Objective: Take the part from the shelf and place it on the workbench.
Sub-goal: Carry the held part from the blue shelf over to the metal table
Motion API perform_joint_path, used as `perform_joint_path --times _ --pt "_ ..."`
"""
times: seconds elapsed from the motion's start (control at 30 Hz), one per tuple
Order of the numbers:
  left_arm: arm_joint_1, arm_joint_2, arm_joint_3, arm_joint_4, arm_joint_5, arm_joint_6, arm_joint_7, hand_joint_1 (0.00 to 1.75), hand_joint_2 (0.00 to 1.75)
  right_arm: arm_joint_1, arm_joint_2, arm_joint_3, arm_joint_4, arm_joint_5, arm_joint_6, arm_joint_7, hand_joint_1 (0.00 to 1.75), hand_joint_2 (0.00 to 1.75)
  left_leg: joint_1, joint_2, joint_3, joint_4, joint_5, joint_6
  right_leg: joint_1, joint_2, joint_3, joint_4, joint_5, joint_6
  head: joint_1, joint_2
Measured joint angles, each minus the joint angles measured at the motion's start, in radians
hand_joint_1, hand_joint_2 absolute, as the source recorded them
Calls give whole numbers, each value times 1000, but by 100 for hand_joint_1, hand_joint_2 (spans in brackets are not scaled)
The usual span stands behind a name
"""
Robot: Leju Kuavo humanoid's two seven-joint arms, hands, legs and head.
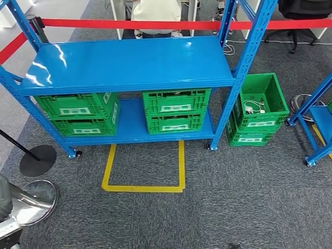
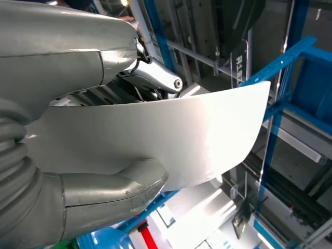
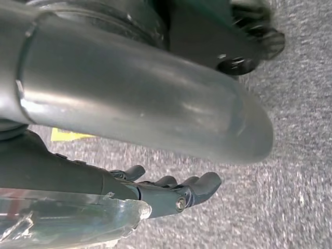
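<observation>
The part point(image 2: 176, 135) is a pale, curved sheet of metal. My left hand point(image 2: 90, 155) grips it, with the thick thumb on one face and the fingers on the other. In the head view my left hand point(image 1: 3, 199) sits low at the left edge, with shiny metal beside it. The blue shelf point(image 1: 125, 65) stands ahead of me across the carpet. My right hand point(image 3: 172, 189) hangs over the grey carpet with its fingers stretched out, holding nothing.
Green crates point(image 1: 176, 110) point(image 1: 80, 113) sit on the shelf's lower level, and another stack point(image 1: 258, 109) stands on the floor to its right. A yellow floor marking point(image 1: 144, 188) lies before the shelf. A black stanchion base point(image 1: 38, 160) is at the left. A red barrier tape point(image 1: 129, 24) and a seated person point(image 1: 156, 15) are behind.
</observation>
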Motion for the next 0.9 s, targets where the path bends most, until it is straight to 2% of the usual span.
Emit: perform_joint_path --times 0.07,0.1,0.13,0.17,0.2,0.23,0.27,0.3,0.37,0.4,0.43,0.47,0.5,0.53,0.6,0.63,0.67,0.7,0.73,0.77,0.8,0.87,0.9 --pt "0 0 0 -1 0 0 0 175 175 -1 2 0 1 1 0 1 0 0 9 -19 -15 15 5 -20 -14 36 76 -141 57 16 3 0" --pt "0 1 0 -1 0 0 0 175 175 -1 4 0 1 2 0 2 0 0 10 -28 -21 23 7 -30 -17 52 98 -181 71 11 2 0" --pt "1 1 -1 -2 0 0 0 175 175 -1 5 1 2 2 1 3 0 0 9 -35 -25 27 9 -38 -17 63 106 -195 76 2 1 0" --pt "2 2 -2 -2 1 0 0 175 175 0 6 1 3 3 1 4 0 0 9 -42 -25 26 13 -45 -13 60 101 -185 75 -14 -2 0" --pt "2 3 -3 -2 2 0 0 175 175 0 6 1 3 3 0 4 0 0 10 -49 -26 24 20 -50 -12 49 97 -179 78 -29 -6 0" --pt "4 3 -4 -2 3 0 0 175 175 -1 5 1 3 3 0 5 0 0 12 -48 -30 24 21 -53 -11 38 94 -175 81 -39 -9 0" --pt "5 4 -4 -2 4 0 0 175 175 -1 5 2 3 4 0 4 0 0 12 -36 -39 41 7 -54 -10 27 89 -174 85 -48 -12 0" --pt "5 5 -5 -2 7 0 0 175 175 -1 5 2 3 4 0 4 0 0 9 -17 -58 82 -23 -52 -8 13 87 -174 91 -57 -16 0" --pt "4 7 -6 -2 12 0 0 175 175 1 5 3 3 4 0 4 0 0 -1 24 -115 226 -115 -44 -1 -13 81 -174 99 -68 -21 0" --pt "4 9 -6 -2 14 0 0 175 175 2 5 4 3 4 1 4 0 0 -4 32 -140 299 -152 -40 2 -27 79 -173 102 -71 -22 0" --pt "4 10 -7 -2 15 0 0 175 175 3 5 4 3 4 1 4 0 0 -6 35 -151 346 -171 -36 6 -42 75 -173 104 -72 -22 0" --pt "5 11 -7 -2 16 0 0 175 175 3 5 4 3 4 1 4 0 0 -9 37 -143 356 -172 -31 8 -56 73 -172 105 -72 -22 0" --pt "5 12 -7 -2 17 0 0 175 175 2 5 4 3 4 1 4 0 0 -12 42 -115 325 -156 -25 10 -69 73 -172 104 -71 -22 0" --pt "5 12 -7 -2 17 0 0 175 175 1 5 5 3 5 1 4 0 0 -17 58 -73 265 -131 -18 12 -81 74 -172 103 -69 -22 0" --pt "2 13 -8 -2 18 0 0 175 175 -1 5 5 3 5 2 4 0 0 -31 111 2 143 -102 -6 19 -103 76 -171 96 -59 -23 0" --pt "1 13 -9 -2 18 0 0 175 175 -2 5 6 3 5 3 3 0 0 -37 130 21 108 -100 -2 23 -113 76 -171 92 -53 -22 0" --pt "1 13 -10 -2 19 0 0 175 175 -2 5 6 3 5 3 3 0 0 -41 134 26 95 -106 1 27 -125 77 -174 88 -48 -21 0" --pt "2 13 -10 -2 20 0 0 175 175 -2 4 6 3 5 3 3 0 0 -40 120 25 92 -108 6 28 -138 82 -176 85 -44 -20 0" --pt "4 13 -10 -2 21 0 0 175 175 -3 4 6 3 5 2 4 0 0 -39 106 24 91 -107 10 26 -139 86 -178 81 -39 -19 0" --pt "5 13 -10 -2 22 0 0 175 175 -4 4 6 3 6 0 5 0 0 -37 92 23 89 -106 15 24 -120 87 -170 70 -34 -18 0" --pt "4 13 -10 -2 22 0 0 175 175 -5 4 7 3 6 -4 7 0 0 -35 79 22 88 -104 21 22 -89 78 -142 49 -29 -16 0" --pt "3 13 -11 -2 22 0 0 175 175 -3 4 7 3 7 -13 14 0 0 -34 54 20 87 -102 30 21 -23 24 -24 -18 -26 -12 0" --pt "3 13 -11 -2 22 0 0 175 175 0 4 7 3 8 -15 18 0 0 -35 40 18 87 -100 33 21 -11 -12 47 -47 -27 -12 0"
